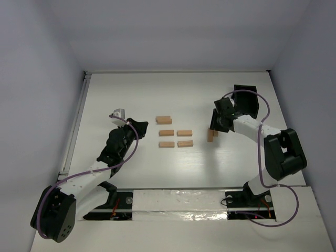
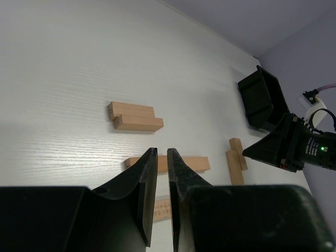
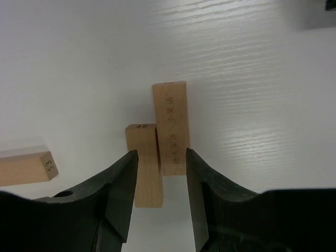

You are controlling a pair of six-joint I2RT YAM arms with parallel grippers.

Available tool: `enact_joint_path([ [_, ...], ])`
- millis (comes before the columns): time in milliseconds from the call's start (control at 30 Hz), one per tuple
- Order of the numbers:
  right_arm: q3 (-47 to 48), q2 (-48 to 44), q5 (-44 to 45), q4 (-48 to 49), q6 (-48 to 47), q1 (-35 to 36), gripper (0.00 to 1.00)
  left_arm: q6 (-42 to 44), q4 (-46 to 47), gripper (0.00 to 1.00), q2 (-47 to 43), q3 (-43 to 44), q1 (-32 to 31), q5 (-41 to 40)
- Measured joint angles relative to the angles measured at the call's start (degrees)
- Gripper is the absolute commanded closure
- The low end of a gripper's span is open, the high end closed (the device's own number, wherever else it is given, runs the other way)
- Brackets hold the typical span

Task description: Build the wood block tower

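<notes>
Two robot arms work at a white counter [image 1: 136,89] scattered with small tan wood blocks.

The right tool [image 3: 161,157] points down at the counter with its jaws about half open. Two blocks lie flat in the gap between those jaws, side by side and touching along their long faces. The nearer block [image 3: 147,168] sits back toward the tool's wrist. The farther block [image 3: 170,121] reaches out ahead of the fingertips, so their ends are not flush. Whether the pads are pressing on the pair cannot be told, and neither block looks lifted. A black box [image 1: 247,101] sits near this tool, farther from the arm bases.

The left tool [image 2: 163,157] hangs above the counter with its jaws nearly together, only a thin slit between them, and holds nothing. Six loose blocks [image 1: 166,133] lie ahead of it, between the two tools.

This looks like an early stage. The pair under the right tool seems meant as the tower's bottom layer, and nothing is stacked yet. To do this step well, the jaws should probably straddle both blocks across their width and close gently, pressing them together. The farther block then needs nudging back until the ends line up. Withdrawing straight upward would keep the fingers from dragging either block askew, since a crooked base would likely tilt every layer above.
</notes>
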Motion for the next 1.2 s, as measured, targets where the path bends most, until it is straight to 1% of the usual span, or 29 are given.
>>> enact_joint_path([
  [67, 0.1, 0.0, -0.2, -0.1, 0.0, -1.4, 0.47, 0.0, 0.0, 0.88, 0.0, 0.0, 0.0, 0.0],
  [167, 0.8, 0.7, -0.3, -0.2, -0.5, -3.1, 0.43, 0.0, 0.0, 0.88, 0.0, 0.0, 0.0, 0.0],
  [367, 2.3, 3.2, -1.9, -0.2, -1.7, -3.7, 0.43, 0.0, 0.0, 0.88, 0.0, 0.0, 0.0, 0.1],
  [767, 5.7, 6.2, -3.0, -0.4, -2.6, -3.7, 0.49, 0.0, 0.0, 0.88, 0.0, 0.0, 0.0, 0.2],
  [1067, 7.1, 8.6, -1.9, -1.6, -2.9, -3.7, 0.5, 0.0, 0.0, 0.88, 0.0, 0.0, 0.0, 0.3],
  [1133, 7.2, 8.9, -1.7, -1.8, -2.9, -3.7, 0.51, 0.0, 0.0, 0.88, 0.0, 0.0, 0.0, 0.3],
  [1200, 7.3, 9.2, -1.7, -1.9, -3.0, -3.7, 0.56, 0.0, 0.0, 0.88, 0.0, 0.0, 0.0, 0.3],
])
